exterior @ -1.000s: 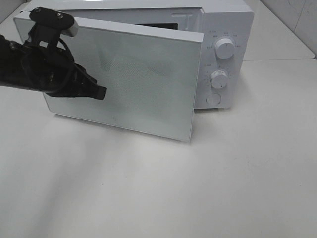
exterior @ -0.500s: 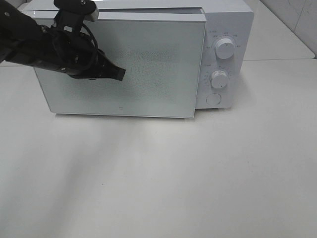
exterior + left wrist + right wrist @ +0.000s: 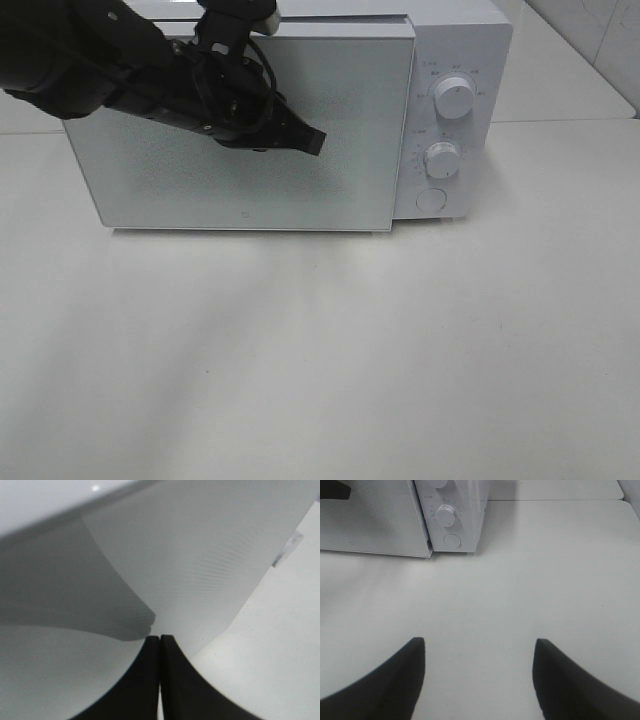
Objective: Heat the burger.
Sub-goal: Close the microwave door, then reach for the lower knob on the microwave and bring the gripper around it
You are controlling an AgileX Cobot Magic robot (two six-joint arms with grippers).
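Since a second ago the door (image 3: 200, 185) has swung from ajar to nearly flush against the microwave (image 3: 462, 40). The left gripper (image 3: 314, 141) has slid from the door's 9 o'clock edge across to just right of its middle.

That left gripper is clenched on nothing. In the left wrist view its two black fingers (image 3: 175, 680) lie pressed together with only a hairline seam between them. Their tips sit at the door's speckled panel, where their shadow meets them, so they appear to touch it. The black arm runs from the gripper toward 10 o'clock in the high view, crossing the door's upper part.

At 3 o'clock from the gripper is the control panel, with an upper knob (image 3: 455, 100), a lower knob (image 3: 441, 158) and a round button (image 3: 430, 199) stacked top to bottom.

The right gripper (image 3: 479, 642) hangs released, its jaws spread wide above bare white table (image 3: 350, 350) and well apart from the oven. In its wrist view the oven lies toward 11 o'clock.

The burger shows in no view, and the nearly shut door hides the oven's cavity.
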